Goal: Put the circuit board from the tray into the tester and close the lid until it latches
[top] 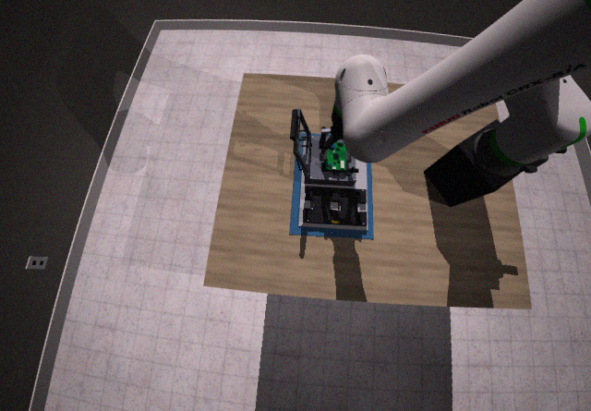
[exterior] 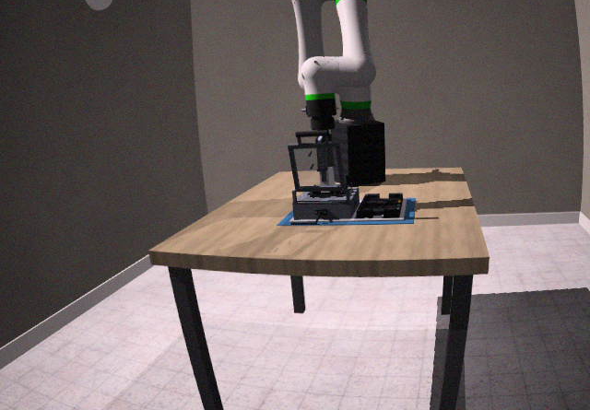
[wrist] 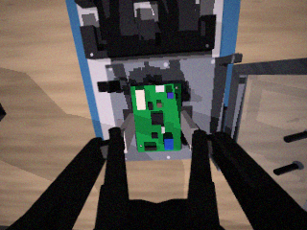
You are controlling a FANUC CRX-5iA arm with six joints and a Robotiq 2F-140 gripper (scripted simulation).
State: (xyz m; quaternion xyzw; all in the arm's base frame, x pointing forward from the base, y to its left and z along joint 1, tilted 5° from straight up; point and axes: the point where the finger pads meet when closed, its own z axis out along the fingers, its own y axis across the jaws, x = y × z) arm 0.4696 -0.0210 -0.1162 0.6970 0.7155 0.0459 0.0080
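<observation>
The green circuit board (wrist: 156, 117) is over the tester's grey plate (wrist: 163, 77), with its white connector at the end toward the tray. My gripper (wrist: 157, 120) is shut on the board, one grey fingertip pad on each long edge. From above, the board (top: 339, 157) shows just under the wrist, inside the tester (top: 333, 173). I cannot tell whether it lies flat on the pins. The tester's lid (exterior: 310, 158) stands open and upright on its hinge, and it also shows at the right of the wrist view (wrist: 269, 110). The gripper (exterior: 324, 179) reaches down behind the lid.
The black tray (top: 333, 206) sits next to the tester on the blue mat (exterior: 348, 219), and both its pockets look empty (wrist: 149, 24). The latch hook (exterior: 321, 214) sticks out from the tester's far edge. The arm's black base block (exterior: 364, 150) stands behind.
</observation>
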